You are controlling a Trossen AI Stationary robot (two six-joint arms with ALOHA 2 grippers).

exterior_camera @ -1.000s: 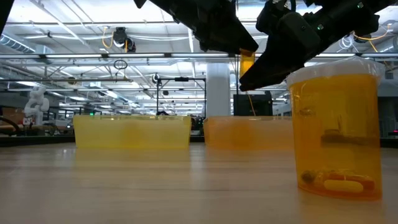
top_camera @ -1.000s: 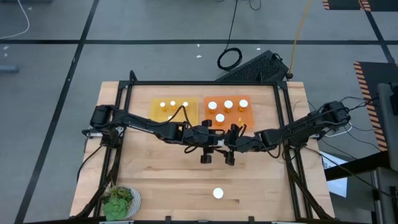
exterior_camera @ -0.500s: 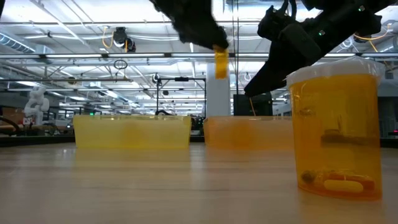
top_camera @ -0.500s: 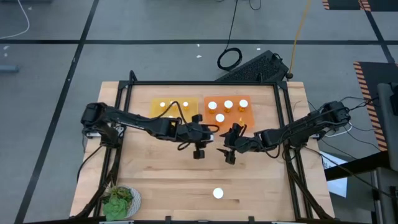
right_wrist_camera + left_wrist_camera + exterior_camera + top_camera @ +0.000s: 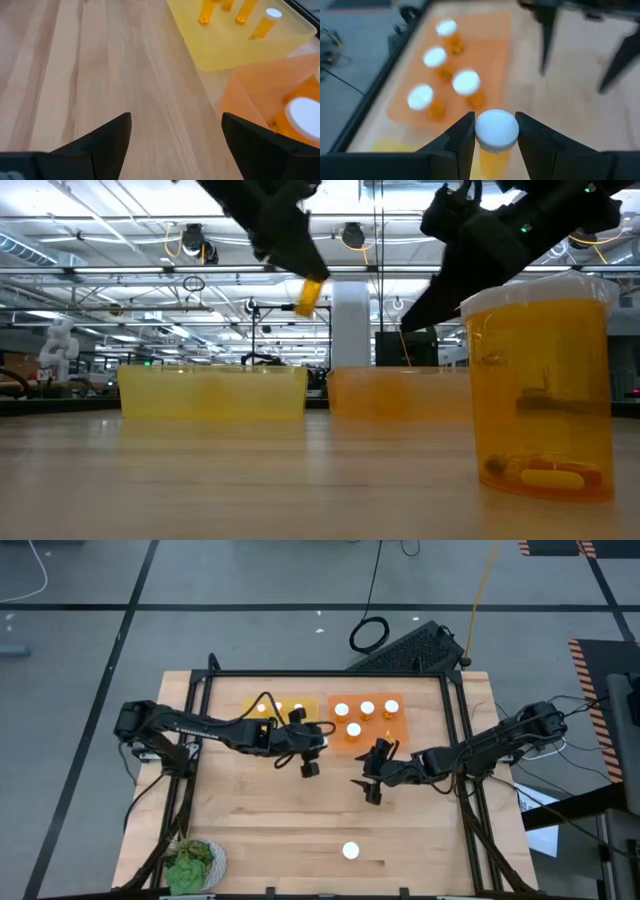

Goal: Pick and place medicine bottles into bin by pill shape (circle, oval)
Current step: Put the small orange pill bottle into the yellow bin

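Over wooden table [image 5: 260, 810]: left gripper [image 5: 493, 145] clenched on a white-capped bottle [image 5: 496, 131] held in the air, orange bin [image 5: 490, 60] with four bottles just beyond the fingers; right gripper [image 5: 175, 142] spread empty, yellow bin [image 5: 240, 45] ahead.

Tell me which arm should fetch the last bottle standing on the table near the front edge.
Right, probably. The right gripper is open and empty, nearer the lone medicine bottle. The left gripper is shut on a bottle near the yellow bin.
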